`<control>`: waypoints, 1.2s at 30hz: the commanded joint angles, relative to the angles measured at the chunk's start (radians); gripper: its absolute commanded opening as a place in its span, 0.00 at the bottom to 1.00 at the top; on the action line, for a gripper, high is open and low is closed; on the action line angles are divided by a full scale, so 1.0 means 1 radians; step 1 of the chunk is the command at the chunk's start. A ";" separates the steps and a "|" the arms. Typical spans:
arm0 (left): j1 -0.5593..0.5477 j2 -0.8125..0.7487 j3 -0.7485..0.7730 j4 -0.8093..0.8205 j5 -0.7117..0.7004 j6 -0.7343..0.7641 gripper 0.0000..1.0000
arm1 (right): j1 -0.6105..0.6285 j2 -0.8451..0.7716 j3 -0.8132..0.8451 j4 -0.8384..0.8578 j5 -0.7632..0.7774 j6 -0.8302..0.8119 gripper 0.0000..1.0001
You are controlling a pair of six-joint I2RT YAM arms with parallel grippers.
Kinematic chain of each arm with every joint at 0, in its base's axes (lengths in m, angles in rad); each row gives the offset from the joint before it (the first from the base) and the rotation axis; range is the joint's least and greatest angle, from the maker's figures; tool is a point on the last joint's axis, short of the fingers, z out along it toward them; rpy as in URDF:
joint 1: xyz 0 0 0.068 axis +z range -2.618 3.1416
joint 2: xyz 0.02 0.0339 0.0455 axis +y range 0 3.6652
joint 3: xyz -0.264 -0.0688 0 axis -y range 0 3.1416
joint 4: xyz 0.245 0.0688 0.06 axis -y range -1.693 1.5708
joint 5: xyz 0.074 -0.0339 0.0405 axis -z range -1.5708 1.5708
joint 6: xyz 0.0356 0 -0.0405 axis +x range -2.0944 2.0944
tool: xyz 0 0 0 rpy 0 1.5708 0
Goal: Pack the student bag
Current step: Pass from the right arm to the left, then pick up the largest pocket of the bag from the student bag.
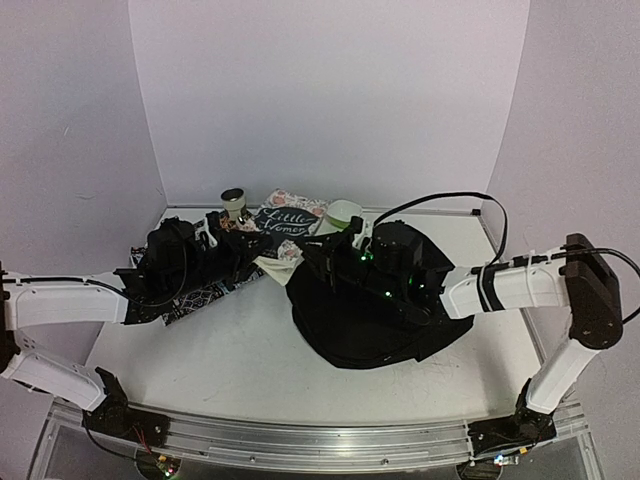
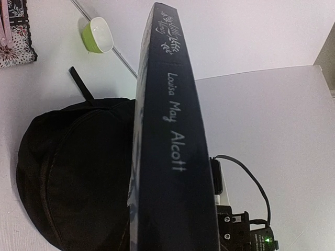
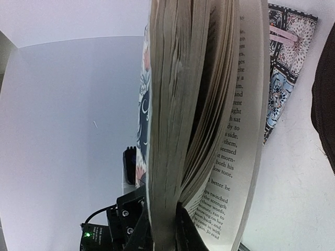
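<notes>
The student bag point(image 1: 370, 315) is a black fabric backpack lying right of centre on the table, and it also shows in the left wrist view point(image 2: 73, 172). A dark "Little Women" book point(image 1: 281, 222) is held up between both arms, behind the bag's left side. My left gripper point(image 1: 232, 243) is shut on the spine end point(image 2: 172, 157); its jaws are mostly hidden by the book. My right gripper point(image 1: 322, 250) pinches a thick sheaf of the book's pages point(image 3: 172, 157), while the remaining pages fan open to the right.
A green bowl point(image 1: 342, 211) stands at the back wall. A small jar point(image 1: 234, 200) is behind the left gripper. A patterned pouch point(image 3: 285, 63) lies flat beside the book, and patterned fabric point(image 1: 200, 297) shows under the left arm. Walls close in on three sides.
</notes>
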 commanded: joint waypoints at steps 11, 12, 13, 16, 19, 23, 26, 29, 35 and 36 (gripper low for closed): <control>0.012 -0.106 -0.036 0.133 -0.094 0.077 0.00 | -0.004 -0.129 -0.030 -0.055 -0.106 -0.135 0.40; 0.022 -0.105 -0.041 0.133 -0.088 0.073 0.00 | -0.008 -0.133 -0.027 -0.081 -0.125 -0.157 0.41; 0.036 -0.102 -0.046 0.133 -0.077 0.070 0.00 | -0.009 -0.138 -0.018 -0.129 -0.134 -0.189 0.43; 0.104 -0.088 -0.058 0.133 -0.015 0.063 0.00 | -0.010 -0.160 0.019 -0.293 -0.145 -0.310 0.49; 0.173 -0.072 -0.066 0.130 0.061 0.059 0.00 | -0.009 -0.170 0.074 -0.507 -0.129 -0.468 0.53; 0.240 -0.037 -0.066 0.121 0.149 0.047 0.00 | -0.005 -0.162 0.121 -0.718 -0.087 -0.625 0.56; 0.297 -0.014 -0.063 0.109 0.222 0.044 0.00 | 0.016 -0.138 0.165 -0.856 -0.031 -0.728 0.58; 0.349 0.006 -0.061 0.082 0.300 0.051 0.00 | 0.056 -0.091 0.234 -1.005 0.060 -0.816 0.61; 0.443 0.042 -0.058 0.006 0.439 0.074 0.00 | 0.144 0.023 0.367 -1.257 0.230 -0.917 0.64; 0.453 0.044 -0.055 -0.009 0.454 0.084 0.00 | 0.156 0.045 0.394 -1.298 0.258 -0.935 0.65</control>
